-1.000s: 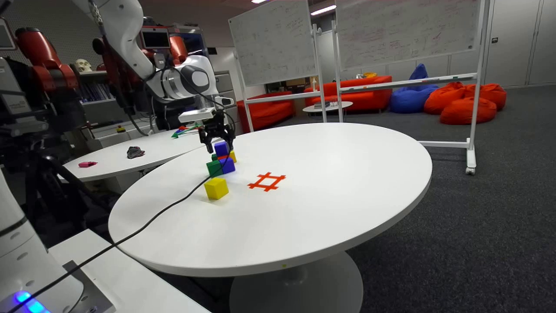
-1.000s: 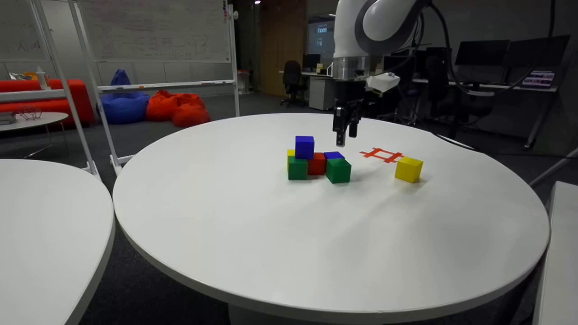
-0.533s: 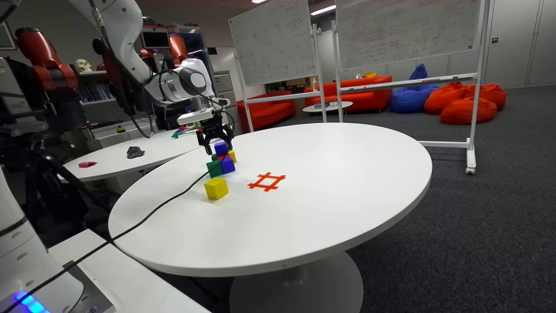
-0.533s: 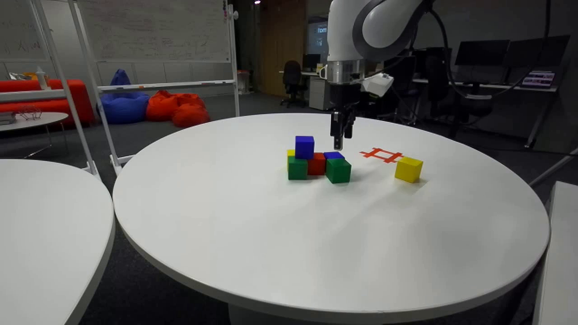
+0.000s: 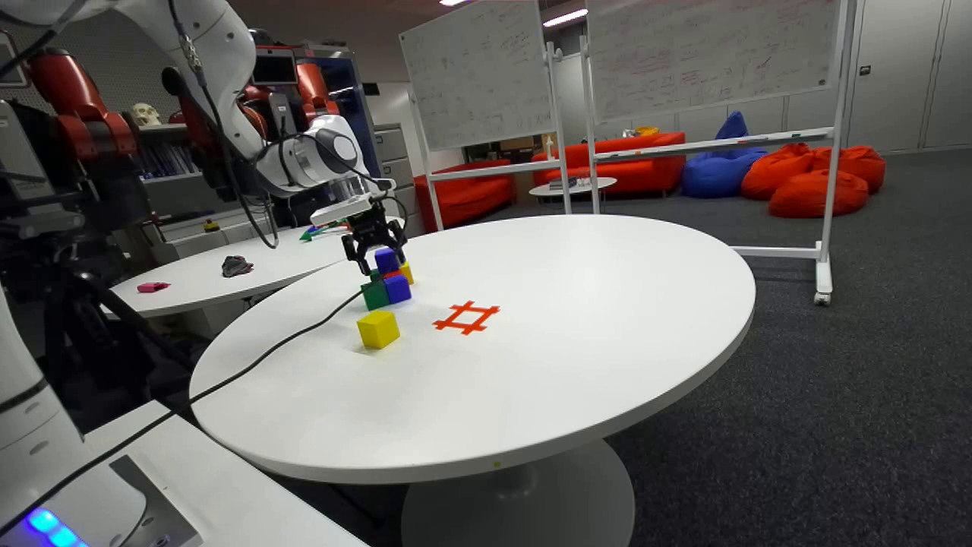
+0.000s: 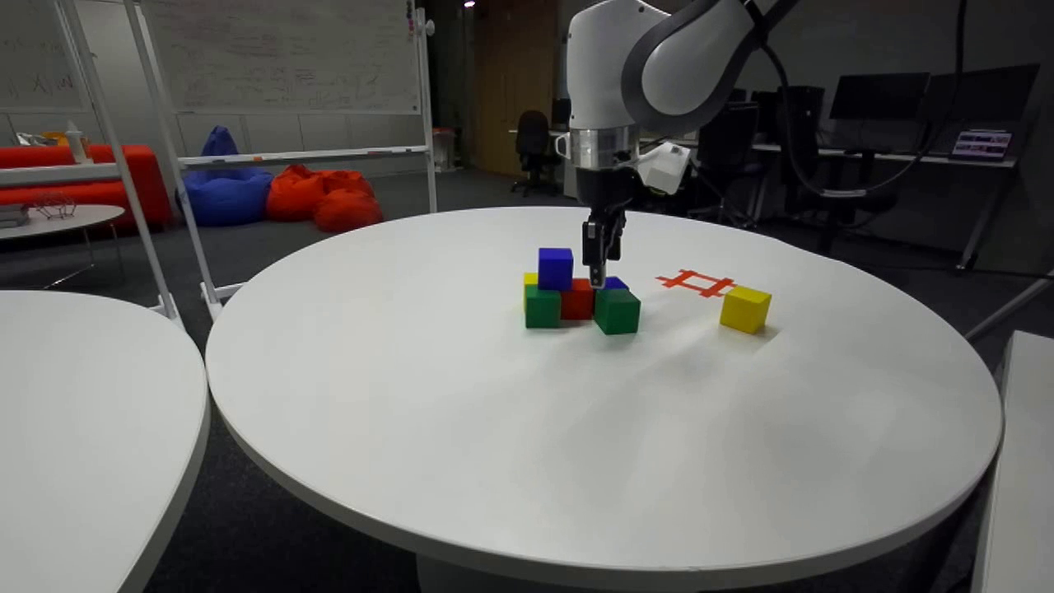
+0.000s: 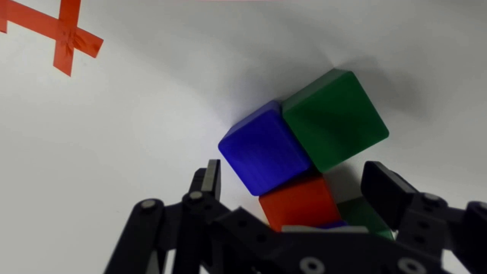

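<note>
My gripper (image 7: 293, 167) is open and empty just above a cluster of cubes. It shows in both exterior views (image 5: 383, 267) (image 6: 605, 272). In the wrist view, a lower blue cube (image 7: 266, 152), a red cube (image 7: 300, 201) and a green cube (image 7: 338, 121) show between and ahead of the spread fingers. Another green cube (image 7: 361, 213) is partly hidden by the gripper. An upper blue cube (image 6: 556, 268) is stacked on the cluster. A yellow cube (image 6: 529, 290) is mostly hidden behind it. A separate yellow cube (image 6: 745, 310) stands apart on the round white table (image 6: 576, 445).
A red tape hash shape is stuck on the table near the separate yellow cube. A black cable (image 5: 304, 331) crosses in front of the table in an exterior view. A second white table (image 6: 82, 428) stands beside the round one. Whiteboards (image 5: 478, 76) stand behind.
My gripper has come down and moved closer over the cluster, leftward in an exterior view, with the wrist tilting slightly. The arm's cable has shifted. The cubes have not moved.
</note>
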You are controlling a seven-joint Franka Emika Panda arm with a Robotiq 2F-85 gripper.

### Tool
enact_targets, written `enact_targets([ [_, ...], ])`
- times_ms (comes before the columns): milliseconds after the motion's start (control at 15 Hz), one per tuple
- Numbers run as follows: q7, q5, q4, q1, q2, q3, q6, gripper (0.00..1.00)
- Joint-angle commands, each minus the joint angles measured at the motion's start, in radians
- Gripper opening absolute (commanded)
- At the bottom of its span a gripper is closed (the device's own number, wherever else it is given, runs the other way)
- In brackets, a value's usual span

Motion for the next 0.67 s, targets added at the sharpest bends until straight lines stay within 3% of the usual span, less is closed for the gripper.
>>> enact_targets([
  [0, 0.002, -0.002, 0.013, 0.007, 0.008, -0.002, -0.012, 1.0],
  [600, -0.017, -0.02, 0.039, 0.02, 0.024, -0.002, -0.032, 1.0],
])
